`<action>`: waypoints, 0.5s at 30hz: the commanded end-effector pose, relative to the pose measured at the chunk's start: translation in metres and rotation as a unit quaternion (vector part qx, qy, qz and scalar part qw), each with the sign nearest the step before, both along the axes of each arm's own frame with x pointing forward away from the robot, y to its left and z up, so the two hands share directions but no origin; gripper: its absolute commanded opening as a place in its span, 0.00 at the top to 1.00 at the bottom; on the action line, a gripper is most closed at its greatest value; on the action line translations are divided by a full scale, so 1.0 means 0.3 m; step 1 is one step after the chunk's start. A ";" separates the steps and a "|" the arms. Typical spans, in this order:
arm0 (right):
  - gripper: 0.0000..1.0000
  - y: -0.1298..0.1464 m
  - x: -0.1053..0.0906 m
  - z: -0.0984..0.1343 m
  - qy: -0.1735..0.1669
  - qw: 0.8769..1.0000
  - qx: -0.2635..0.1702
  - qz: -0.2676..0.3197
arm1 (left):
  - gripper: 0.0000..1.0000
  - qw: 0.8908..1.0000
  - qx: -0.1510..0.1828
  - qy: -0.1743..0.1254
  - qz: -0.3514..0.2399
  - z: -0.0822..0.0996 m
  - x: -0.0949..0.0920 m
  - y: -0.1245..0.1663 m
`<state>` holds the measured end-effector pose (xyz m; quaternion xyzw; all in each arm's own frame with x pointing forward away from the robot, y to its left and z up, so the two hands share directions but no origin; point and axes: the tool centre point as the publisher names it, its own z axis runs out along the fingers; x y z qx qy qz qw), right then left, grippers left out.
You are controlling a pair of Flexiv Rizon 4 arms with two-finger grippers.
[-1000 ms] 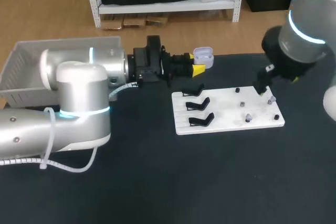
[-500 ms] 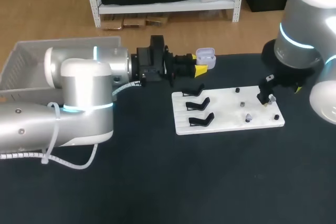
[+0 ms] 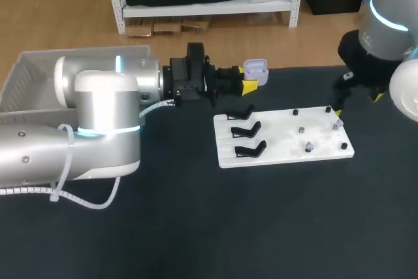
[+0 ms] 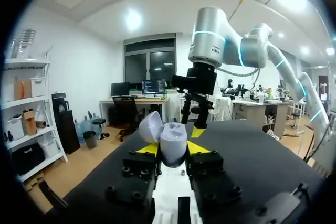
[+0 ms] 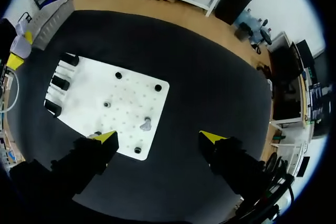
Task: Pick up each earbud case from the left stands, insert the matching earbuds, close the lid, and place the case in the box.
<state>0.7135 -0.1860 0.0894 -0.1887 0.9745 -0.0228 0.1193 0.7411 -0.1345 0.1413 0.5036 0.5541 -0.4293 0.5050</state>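
— Two tools: what does each one hold?
— Your left tool (image 4: 172, 149) grips a pale lilac earbud case (image 4: 173, 135) from both sides, lid open, over the tabletop's (image 3: 196, 227) far edge, beyond the white board's (image 3: 284, 151) left end.
— And the right?
— Your right tool (image 5: 158, 139) is spread wide, holding nothing, above the board's right end. Three black stands (image 3: 247, 136) line the board's left end. A small grey earbud (image 5: 145, 125) lies near its right end. The box (image 3: 39, 76) sits far left.
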 end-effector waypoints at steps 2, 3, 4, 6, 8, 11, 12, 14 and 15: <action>0.00 0.022 -0.022 -0.026 -0.010 1.000 -0.018 -0.008 | 1.00 1.000 -0.003 -0.002 0.002 -0.005 -0.001 -0.001; 0.00 0.022 -0.022 -0.026 -0.010 1.000 -0.018 -0.008 | 1.00 1.000 -0.003 -0.002 0.002 -0.005 -0.001 -0.001; 0.00 0.022 -0.022 -0.026 -0.010 1.000 -0.018 -0.008 | 1.00 1.000 -0.003 -0.002 0.002 -0.005 -0.001 -0.001; 0.00 0.022 -0.022 -0.026 -0.010 1.000 -0.018 -0.008 | 1.00 1.000 -0.003 -0.002 0.002 -0.005 -0.001 -0.001; 0.00 0.022 -0.022 -0.026 -0.010 1.000 -0.018 -0.008 | 1.00 1.000 -0.003 -0.002 0.002 -0.005 -0.001 -0.001; 0.00 0.022 -0.022 -0.026 -0.010 1.000 -0.018 -0.008 | 1.00 1.000 -0.003 -0.002 0.002 -0.005 -0.001 -0.001; 0.00 0.022 -0.022 -0.026 -0.010 1.000 -0.018 -0.008 | 1.00 1.000 -0.003 -0.002 0.002 -0.005 -0.001 -0.001; 0.00 0.022 -0.022 -0.026 -0.010 1.000 -0.018 -0.008 | 1.00 1.000 -0.003 -0.002 0.002 -0.005 -0.001 -0.001; 0.00 0.022 -0.022 -0.026 -0.010 1.000 -0.018 -0.008 | 1.00 1.000 -0.003 -0.002 0.002 -0.005 -0.001 -0.001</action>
